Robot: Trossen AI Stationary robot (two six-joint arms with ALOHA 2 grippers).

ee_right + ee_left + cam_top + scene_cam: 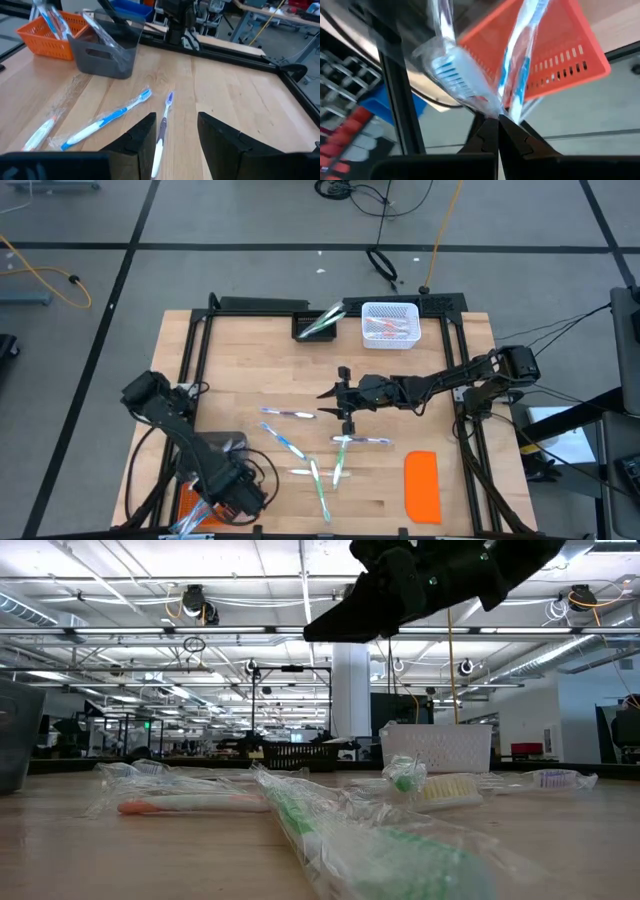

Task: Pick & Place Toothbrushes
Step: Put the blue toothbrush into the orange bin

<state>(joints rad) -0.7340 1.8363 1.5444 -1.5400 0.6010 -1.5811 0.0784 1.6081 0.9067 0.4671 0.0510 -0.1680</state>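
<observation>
Several wrapped toothbrushes lie flat on the wooden table (pixel 470 340), among them a purple one (pixel 288 413) and a green one (pixel 320 492). My right gripper (pixel 325 393) hovers open above the table's middle. In its wrist view the purple toothbrush (pixel 162 125) lies on the wood beyond the gap of the gripper (pixel 175 130), and a blue one (pixel 107 120) lies beside it. My left gripper (pixel 205 518) is at the near left corner over an orange basket (pixel 185 502), shut on a wrapped blue toothbrush (pixel 520 65). My left gripper pinches the end of the blue toothbrush's clear wrapper (pixel 506 111) between its two fingertips (pixel 487 132). The brush points away from the fingers toward the orange basket (pixel 555 60). A second wrapped brush (pixel 451 72) meets the same spot; whether it is also held, I cannot tell.
A white basket (pixel 388 323) and a black basket (pixel 318 325), both with brushes inside, stand at the far edge. A grey bin (pixel 107 50) holds a wrapped brush next to the orange basket (pixel 50 35). A flat orange lid (pixel 422 485) lies near right. A black frame (pixel 200 330) borders the table.
</observation>
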